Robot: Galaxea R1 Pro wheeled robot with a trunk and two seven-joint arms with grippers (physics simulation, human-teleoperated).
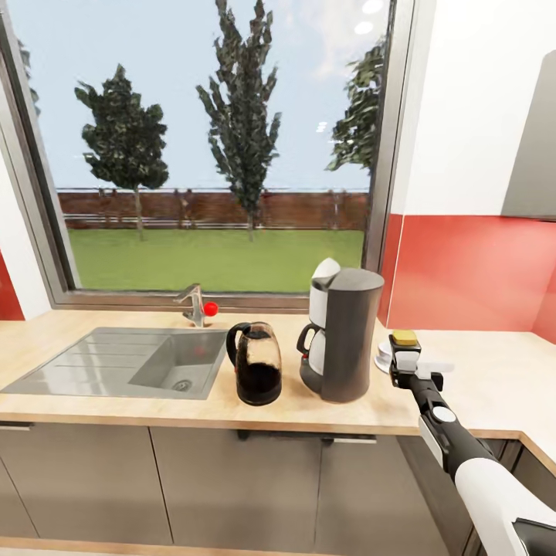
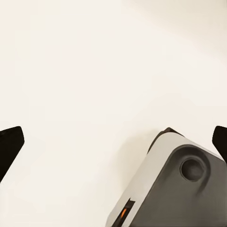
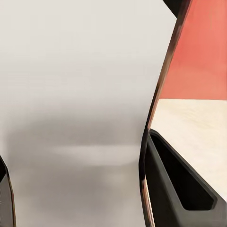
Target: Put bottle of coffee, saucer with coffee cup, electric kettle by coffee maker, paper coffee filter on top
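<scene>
My right pincer (image 1: pixel 404 357) reaches in beside the coffee maker (image 1: pixel 344 332), which stands mid-table between the electric kettle (image 1: pixel 255 363) and a saucer with cup (image 1: pixel 384 357) toward the right end; something yellow-topped (image 1: pixel 404 337) sits at its tips, and I cannot tell whether it is pinched. My left pincer (image 2: pixel 113 142) hangs spread. The cup and saucer I judge light, rigid and breakable, best taken at the rim or handle.

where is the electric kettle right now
In the head view the electric kettle stands on the countertop, between the sink on its left and the coffee maker on its right, below the window.
</scene>
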